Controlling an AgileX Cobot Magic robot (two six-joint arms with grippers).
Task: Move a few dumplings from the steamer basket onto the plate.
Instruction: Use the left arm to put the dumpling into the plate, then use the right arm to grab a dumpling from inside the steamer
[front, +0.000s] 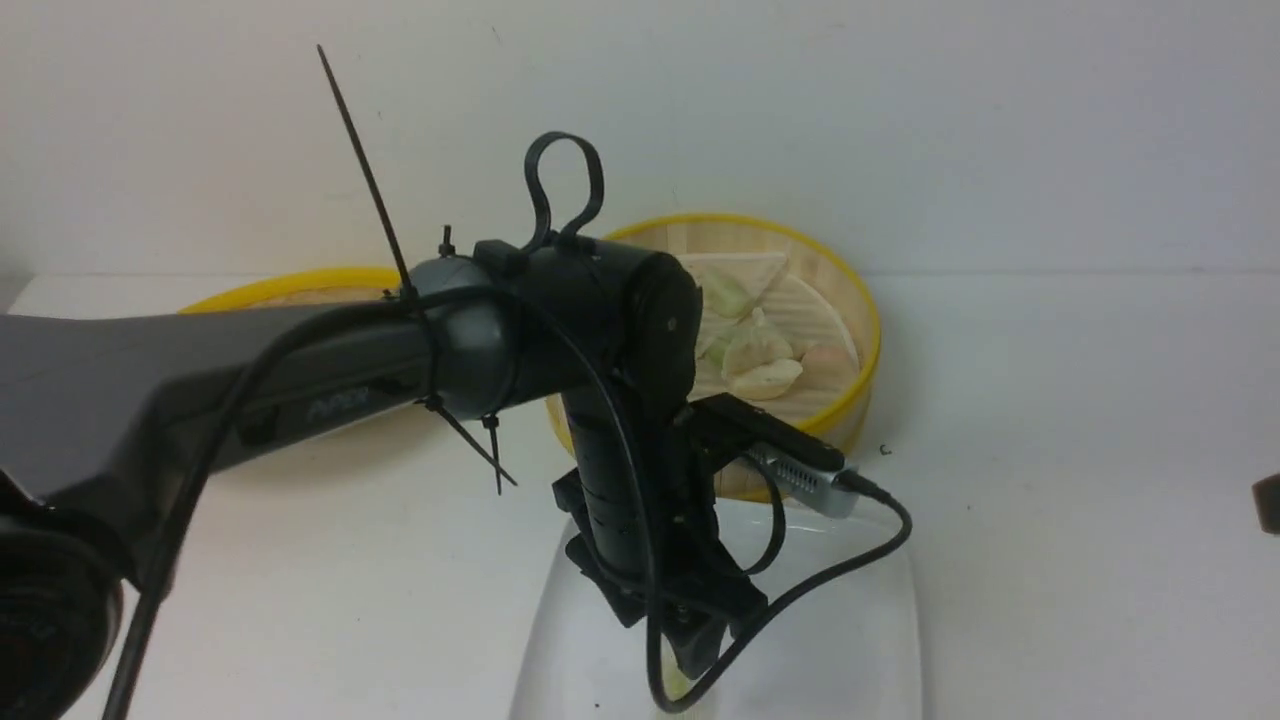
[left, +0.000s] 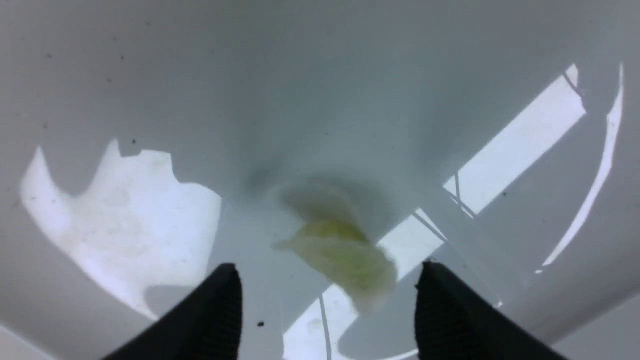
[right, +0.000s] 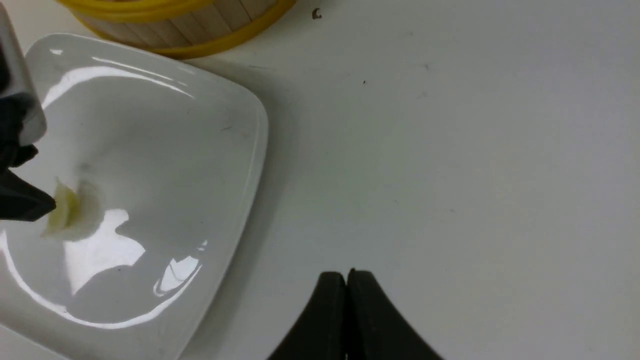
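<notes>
My left gripper (front: 700, 655) hangs low over the white square plate (front: 860, 640), jaws wide open. A pale green dumpling (left: 345, 257) sits between the fingers, touching neither. It is blurred, so I cannot tell whether it rests on the plate (left: 150, 100) or is just above it. The same dumpling (right: 67, 212) shows in the right wrist view on the plate (right: 190, 150). Behind the plate stands the steamer basket (front: 862, 300) holding several dumplings (front: 760, 355). My right gripper (right: 346, 274) is shut and empty over bare table, to the right of the plate.
A shallow yellow-rimmed lid (front: 300, 285) lies at the back left, mostly hidden by my left arm. The basket's wall (right: 200, 30) nearly touches the plate's far edge. A small dark crumb (front: 884, 450) lies on the white table right of the basket.
</notes>
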